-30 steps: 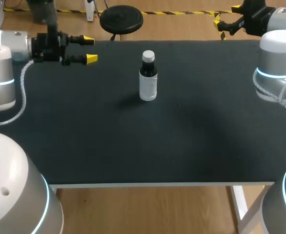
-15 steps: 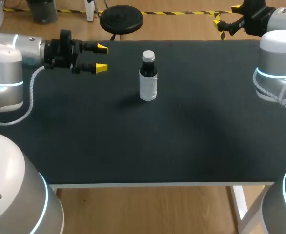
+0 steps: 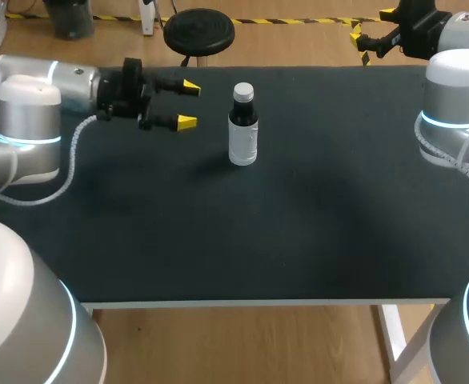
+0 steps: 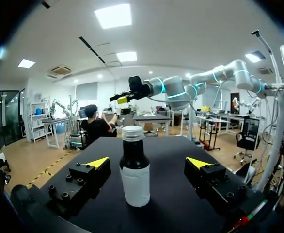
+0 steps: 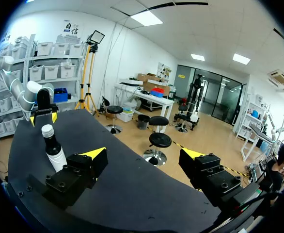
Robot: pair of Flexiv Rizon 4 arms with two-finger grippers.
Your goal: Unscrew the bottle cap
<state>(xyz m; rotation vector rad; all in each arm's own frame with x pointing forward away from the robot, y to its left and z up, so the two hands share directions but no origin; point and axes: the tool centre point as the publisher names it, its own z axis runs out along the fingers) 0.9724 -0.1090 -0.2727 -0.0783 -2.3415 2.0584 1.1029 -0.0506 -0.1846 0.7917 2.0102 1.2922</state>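
- The left gripper (image 3: 188, 105) hovers low over the black counter (image 3: 298, 232), its two yellow-tipped fingers spread wide and holding nothing.
- Just ahead of it, in line with the gap between the fingers but touching neither, a small dark bottle (image 3: 243, 136) stands upright, with a white label around its body.
- A pale cap (image 3: 243, 90) sits on the bottle's neck.
- The right gripper (image 5: 143, 154) is also spread open and empty, near the counter's far edge, well apart from the bottle, which stands off beyond one of its fingers.
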